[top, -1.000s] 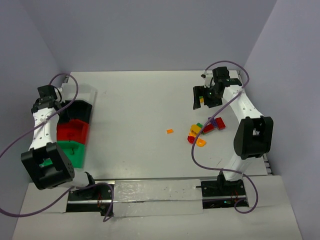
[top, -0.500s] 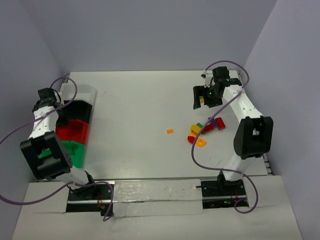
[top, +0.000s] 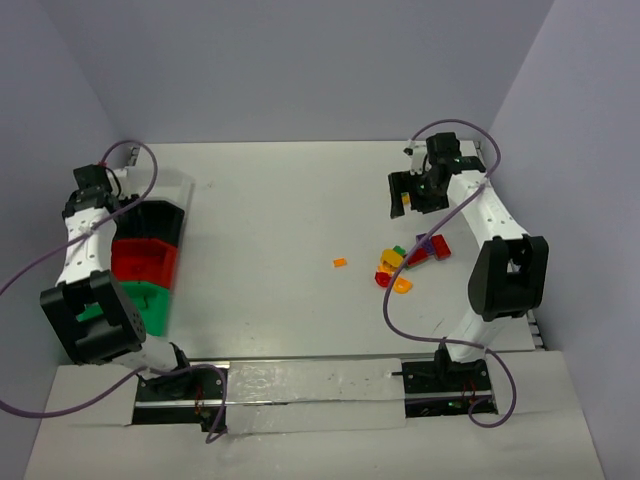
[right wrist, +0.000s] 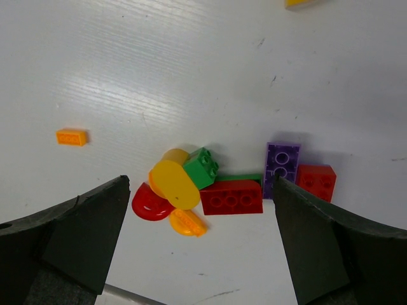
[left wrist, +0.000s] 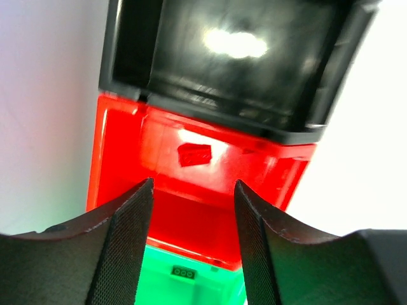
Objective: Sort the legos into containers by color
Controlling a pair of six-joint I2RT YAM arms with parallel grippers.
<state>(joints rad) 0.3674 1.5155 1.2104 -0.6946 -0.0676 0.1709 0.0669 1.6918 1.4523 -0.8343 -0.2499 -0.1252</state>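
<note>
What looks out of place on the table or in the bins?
Nothing spilled or damaged. The red bin holds a red piece, as it should. Only an orange brick lies alone, apart from the pile, and a yellow piece sits off by itself too.

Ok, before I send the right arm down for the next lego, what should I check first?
1. Left gripper empty: ok, jaws apart, nothing between them.
2. Red piece inside the red bin: ok, lying on its floor.
3. Right gripper ready: ok, jaws wide, holding nothing.
4. Long red brick free to grasp: not ok, green brick and yellow rounded piece crowd one end, purple brick sits close by the other.
5. Orange brick isolated: ok, well apart from the other pieces.
</note>
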